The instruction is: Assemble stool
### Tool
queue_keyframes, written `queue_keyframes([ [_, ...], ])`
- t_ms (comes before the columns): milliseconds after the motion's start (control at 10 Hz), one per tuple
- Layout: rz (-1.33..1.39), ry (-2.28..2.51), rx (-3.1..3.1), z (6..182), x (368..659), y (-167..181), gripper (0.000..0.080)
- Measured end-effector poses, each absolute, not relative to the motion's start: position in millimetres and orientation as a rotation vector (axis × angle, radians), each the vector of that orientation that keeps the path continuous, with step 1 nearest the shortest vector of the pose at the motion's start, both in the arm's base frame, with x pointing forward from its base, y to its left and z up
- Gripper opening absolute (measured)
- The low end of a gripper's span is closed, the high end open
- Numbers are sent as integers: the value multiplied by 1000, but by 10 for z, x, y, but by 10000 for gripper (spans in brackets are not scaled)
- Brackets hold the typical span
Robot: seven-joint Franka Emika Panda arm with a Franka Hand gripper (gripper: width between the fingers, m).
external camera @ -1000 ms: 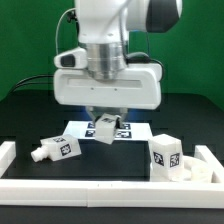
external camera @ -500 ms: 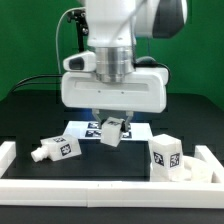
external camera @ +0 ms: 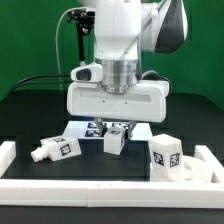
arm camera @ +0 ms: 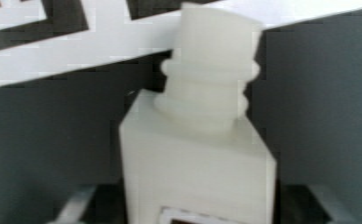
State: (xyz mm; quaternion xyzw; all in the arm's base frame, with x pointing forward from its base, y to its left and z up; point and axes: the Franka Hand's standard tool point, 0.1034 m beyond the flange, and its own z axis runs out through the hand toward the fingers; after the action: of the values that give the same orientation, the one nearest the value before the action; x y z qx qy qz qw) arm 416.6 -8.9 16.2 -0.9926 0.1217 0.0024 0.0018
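- The pincer [external camera: 116, 131] is hanging low over the dark table [external camera: 25, 120], its two fingers straddling a white leg [external camera: 116, 141].
- The fingers are pinching that leg.
- The leg's knobbed peg [arm camera: 210, 60] is reaching away from the pincer, toward the marker board [external camera: 76, 129].
- A second leg [external camera: 56, 150] is lying off to the exterior view's left of the pincer, and a third [external camera: 165, 155] is standing to its right.
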Motion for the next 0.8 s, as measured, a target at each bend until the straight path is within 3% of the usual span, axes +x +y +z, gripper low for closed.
queue_keyframes([
  [100, 52, 384, -3108, 154, 4149, -80, 514],
  [200, 108, 392, -3097, 164, 4136, -80, 514],
  [300, 226, 414, -3065, 228, 4162, -103, 625],
  [500, 545, 436, -2970, 422, 4308, -160, 642],
  [800, 882, 452, -2853, 420, 4522, -212, 649],
])
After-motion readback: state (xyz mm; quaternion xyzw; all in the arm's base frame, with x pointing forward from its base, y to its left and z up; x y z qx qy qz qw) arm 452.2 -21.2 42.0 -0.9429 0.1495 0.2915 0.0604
